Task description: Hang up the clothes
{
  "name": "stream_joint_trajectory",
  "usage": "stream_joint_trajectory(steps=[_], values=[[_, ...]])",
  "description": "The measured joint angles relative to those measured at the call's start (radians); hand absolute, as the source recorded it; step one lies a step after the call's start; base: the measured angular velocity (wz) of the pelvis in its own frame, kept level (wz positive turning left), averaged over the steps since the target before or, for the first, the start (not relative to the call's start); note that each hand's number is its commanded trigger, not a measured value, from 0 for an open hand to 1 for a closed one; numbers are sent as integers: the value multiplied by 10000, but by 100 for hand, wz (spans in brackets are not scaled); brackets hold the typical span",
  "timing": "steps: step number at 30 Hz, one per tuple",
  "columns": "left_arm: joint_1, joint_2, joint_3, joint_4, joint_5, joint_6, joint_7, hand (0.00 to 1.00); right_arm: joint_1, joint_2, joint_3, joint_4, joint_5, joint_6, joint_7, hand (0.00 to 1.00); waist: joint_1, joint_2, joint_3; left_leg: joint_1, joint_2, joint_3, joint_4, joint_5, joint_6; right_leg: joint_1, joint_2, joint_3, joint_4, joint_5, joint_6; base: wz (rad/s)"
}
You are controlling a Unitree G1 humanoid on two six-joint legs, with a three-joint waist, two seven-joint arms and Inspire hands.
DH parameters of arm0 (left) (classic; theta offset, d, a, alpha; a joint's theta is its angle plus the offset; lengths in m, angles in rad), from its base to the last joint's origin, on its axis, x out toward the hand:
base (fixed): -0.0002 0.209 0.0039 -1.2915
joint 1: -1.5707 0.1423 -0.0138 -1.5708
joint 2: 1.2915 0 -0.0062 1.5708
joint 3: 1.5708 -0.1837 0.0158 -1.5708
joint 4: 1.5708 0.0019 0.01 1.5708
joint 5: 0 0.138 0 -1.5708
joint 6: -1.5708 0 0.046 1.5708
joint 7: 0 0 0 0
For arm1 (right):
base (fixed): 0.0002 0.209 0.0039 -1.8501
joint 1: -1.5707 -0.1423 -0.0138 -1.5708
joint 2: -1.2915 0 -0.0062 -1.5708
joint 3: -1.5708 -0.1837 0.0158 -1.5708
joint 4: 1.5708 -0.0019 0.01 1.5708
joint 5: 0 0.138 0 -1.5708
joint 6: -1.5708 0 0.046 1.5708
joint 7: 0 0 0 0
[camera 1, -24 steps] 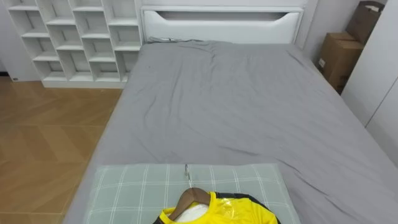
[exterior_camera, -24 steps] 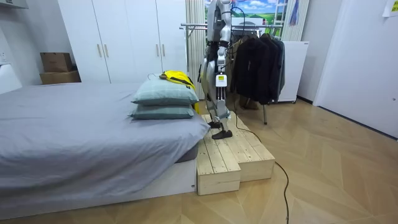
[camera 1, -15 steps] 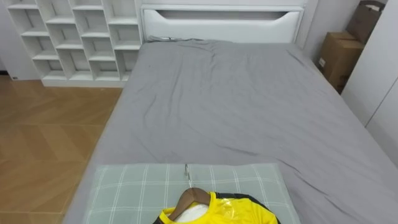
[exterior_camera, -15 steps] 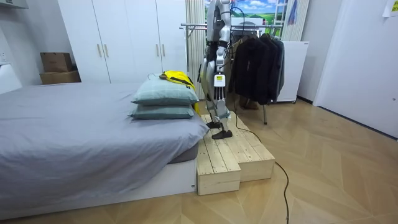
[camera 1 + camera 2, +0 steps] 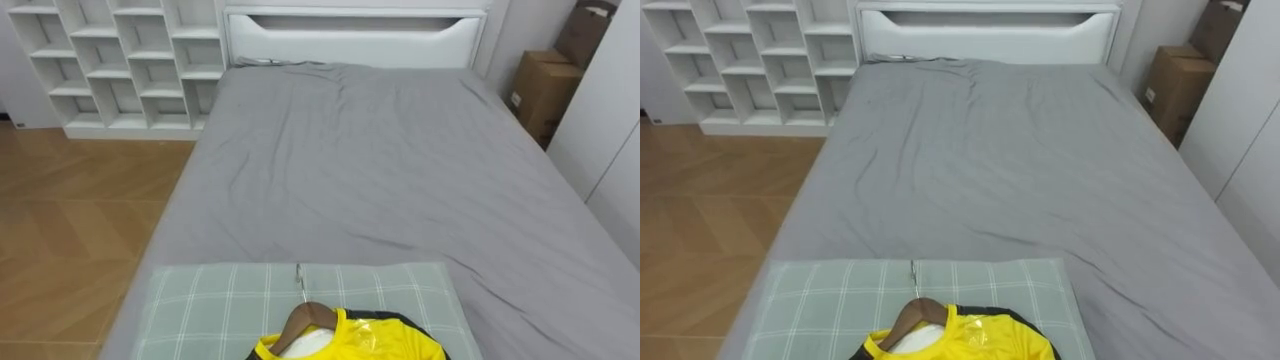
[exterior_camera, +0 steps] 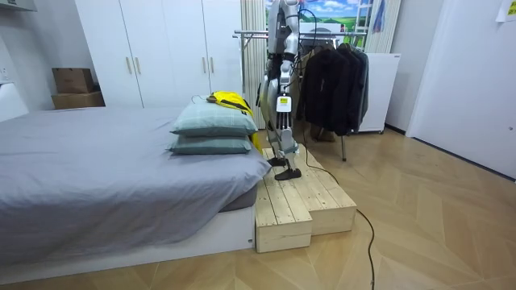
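Observation:
A yellow shirt (image 5: 352,342) on a wooden hanger (image 5: 300,322) lies on a green checked pillow (image 5: 220,300) at the foot of the bed, at the bottom edge of the eye views. The hanger's metal hook (image 5: 299,279) points toward the headboard. In the room view the shirt (image 6: 230,99) tops two stacked pillows (image 6: 214,121). I stand upright on a wooden platform (image 6: 298,201) by those pillows, facing the bed. My left hand (image 6: 280,109) hangs at my side, apart from the shirt. Behind me stands a clothes rack (image 6: 258,34) with dark garments (image 6: 334,76).
The grey bed (image 5: 380,170) stretches ahead to a white headboard (image 5: 355,35). White cube shelves (image 5: 120,60) stand at the left and cardboard boxes (image 5: 545,90) at the right. White wardrobes (image 6: 161,48) line the far wall. Wooden floor lies left of the bed.

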Motion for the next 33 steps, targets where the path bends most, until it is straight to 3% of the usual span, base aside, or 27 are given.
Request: stream_joint_trajectory(steps=[17, 25, 29, 33], values=[[7, -25, 357, 5, -637, -328, 1162, 0, 61, 3, -14, -6, 24, -48, 101, 0, -60, -48, -35, 77, -3, 30, -57, 0, 0, 9, 9, 71, 35, 1, 1, -1], [4, 3, 1165, -58, -998, -842, 2122, 0, 25, -42, -26, 4, -31, -50, 209, 0, -24, -21, -41, 50, 6, 9, -54, 0, 0, 29, 11, 10, 32, 3, -4, 0], [103, 4, 1652, -722, -1012, -986, 2883, 0, 59, -82, -26, 4, 67, -49, 197, 0, 14, 19, -37, 64, 10, 14, -92, 0, 0, 29, 21, 9, 38, 9, -9, 0], [50, 11, 1923, -1235, -928, -1539, 3905, 0, 60, -187, -18, -40, -41, -153, 203, 0, 40, 141, -56, 87, 9, 27, -204, 1, 2, 22, 26, 10, 59, 22, -7, 0]])
